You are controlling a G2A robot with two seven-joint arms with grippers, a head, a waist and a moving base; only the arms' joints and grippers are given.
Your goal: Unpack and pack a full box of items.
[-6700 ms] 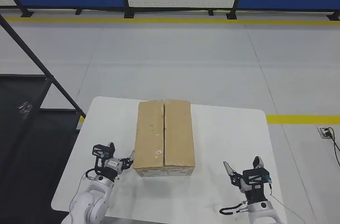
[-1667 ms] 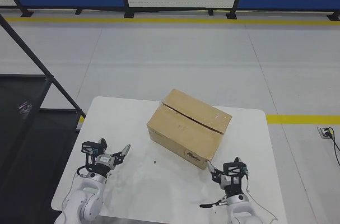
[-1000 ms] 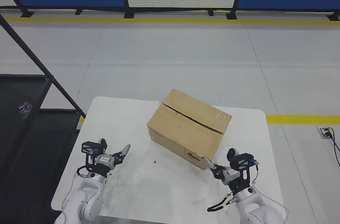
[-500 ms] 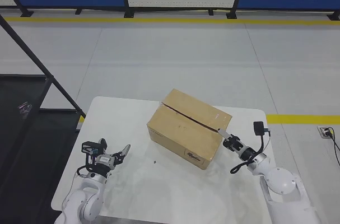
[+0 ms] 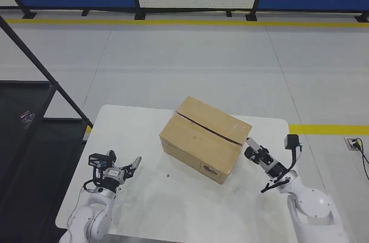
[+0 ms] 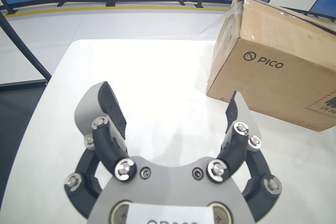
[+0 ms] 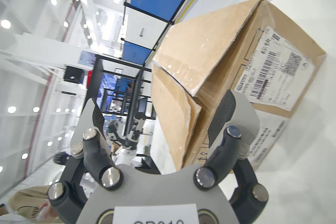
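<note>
The white table (image 5: 141,206) carries the cardboard box (image 5: 205,146) at its middle, set askew, top flaps folded down. The right gripper (image 7: 161,101) — spread wide, holding nothing — sits just beside the box's labelled end, level with the flap seam. The left gripper (image 6: 170,91) hangs wide and empty over the table's near left, well apart from the box.
</note>
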